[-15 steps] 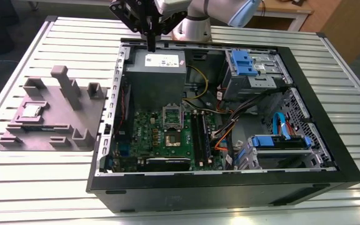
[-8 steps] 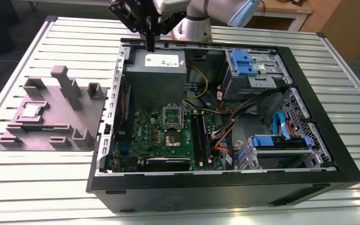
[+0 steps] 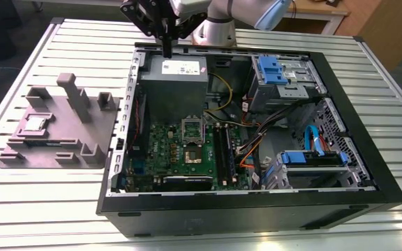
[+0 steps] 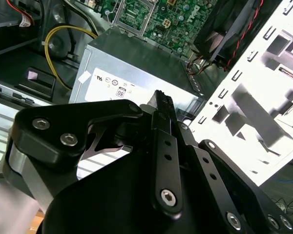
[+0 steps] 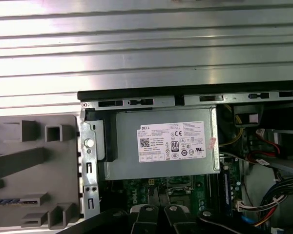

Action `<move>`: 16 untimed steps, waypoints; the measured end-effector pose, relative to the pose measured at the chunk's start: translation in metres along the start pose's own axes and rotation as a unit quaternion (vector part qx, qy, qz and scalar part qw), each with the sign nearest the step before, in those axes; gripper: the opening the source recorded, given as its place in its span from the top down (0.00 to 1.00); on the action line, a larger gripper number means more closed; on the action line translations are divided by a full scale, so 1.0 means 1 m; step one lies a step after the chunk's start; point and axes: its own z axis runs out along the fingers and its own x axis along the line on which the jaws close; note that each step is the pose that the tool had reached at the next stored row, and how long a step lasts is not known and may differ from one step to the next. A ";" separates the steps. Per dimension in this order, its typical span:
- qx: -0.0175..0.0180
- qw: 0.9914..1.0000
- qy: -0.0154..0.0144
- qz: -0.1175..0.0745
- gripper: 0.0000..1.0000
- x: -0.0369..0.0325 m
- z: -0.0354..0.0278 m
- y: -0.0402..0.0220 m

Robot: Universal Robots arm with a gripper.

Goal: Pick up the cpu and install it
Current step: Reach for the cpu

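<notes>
My fingers (image 3: 166, 48) are pressed together on nothing, at the top centre of the exterior view, just above the grey box (image 3: 174, 90). The cpu (image 3: 33, 124) lies flat in the tray (image 3: 56, 157) at middle left, well down-left of me.
</notes>
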 end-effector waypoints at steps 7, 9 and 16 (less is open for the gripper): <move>0.000 1.000 0.000 0.000 0.90 0.0016 0.0001 -0.0001; 0.000 1.000 0.000 0.000 0.90 0.0020 0.0001 -0.0001; 0.000 1.000 0.000 0.000 0.90 0.0036 0.0004 -0.0003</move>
